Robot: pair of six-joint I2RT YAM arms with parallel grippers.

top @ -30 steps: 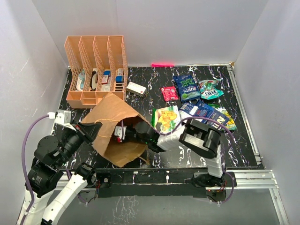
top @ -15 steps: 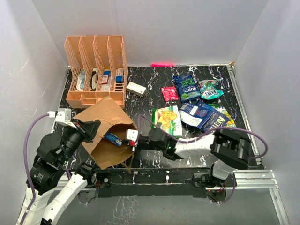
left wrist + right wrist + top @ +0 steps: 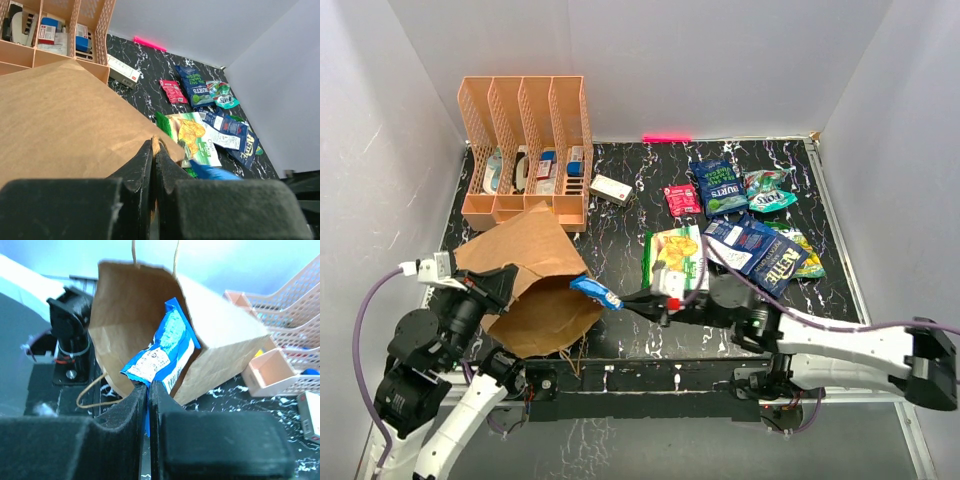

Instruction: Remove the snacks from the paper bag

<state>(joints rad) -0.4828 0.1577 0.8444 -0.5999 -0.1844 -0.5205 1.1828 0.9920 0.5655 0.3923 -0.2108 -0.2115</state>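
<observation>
My right gripper (image 3: pixel 632 300) is pinched tight on 1 end of a blue packet (image 3: pixel 595 291). The packet sits right at the mouth of the paper bag (image 3: pixel 525 265), which lies on its side at the near left with the mouth facing right. In the wrist view the packet's other end overlaps the opening, so I can't tell if it's fully clear.

My left gripper (image 3: pixel 154 144) is clamped shut on the bag's cord handle.

Room to move: there's a bare strip of black table (image 3: pixel 620 225) between the bag and the green-yellow bag (image 3: pixel 675 255), and more along the near edge. Far left is tight. The orange rack (image 3: pixel 525 150) sits just behind the bag, with the white box (image 3: pixel 611 189) beside it.

The right half is crowded with the pink-red packet (image 3: pixel 681 199), a dark blue chip bag (image 3: pixel 720 186), a teal bag (image 3: pixel 767 190) and 2 overlapping dark blue bags (image 3: pixel 760 250).

Pose: my right arm stretches low and long across the near side, right to left. My left arm is folded up at the near-left corner, wrist aimed at the bag.
</observation>
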